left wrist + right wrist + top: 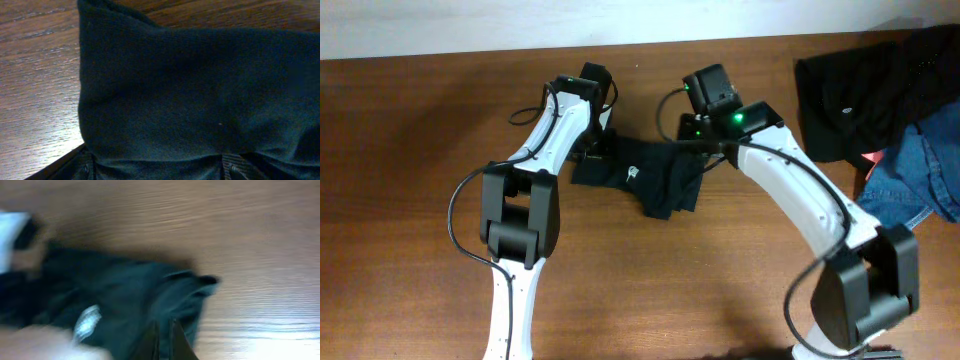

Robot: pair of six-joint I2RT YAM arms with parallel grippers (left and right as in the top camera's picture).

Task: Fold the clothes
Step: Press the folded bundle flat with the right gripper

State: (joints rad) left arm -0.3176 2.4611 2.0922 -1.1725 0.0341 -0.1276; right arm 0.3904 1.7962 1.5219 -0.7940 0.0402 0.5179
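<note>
Right gripper (162, 337) is moving shut and empty above the black T-shirt (650, 180) lying bunched mid-worktop (420, 150); left gripper (160, 170) is sitting spread, fabric draped across. Risk: thin cloth slipping out, or dragging lopsided with one side unheld.

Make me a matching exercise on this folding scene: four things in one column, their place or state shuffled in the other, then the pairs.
Things:
1. black T-shirt
2. left tool
3. right tool
4. blue denim garment

Places or states:
A. shut, at the shirt's right side
B. heaped at the right end of the table
C. crumpled mid-table, white logo showing
D. open, at the shirt's left edge

Pairs: 1-C, 2-D, 3-A, 4-B
</note>
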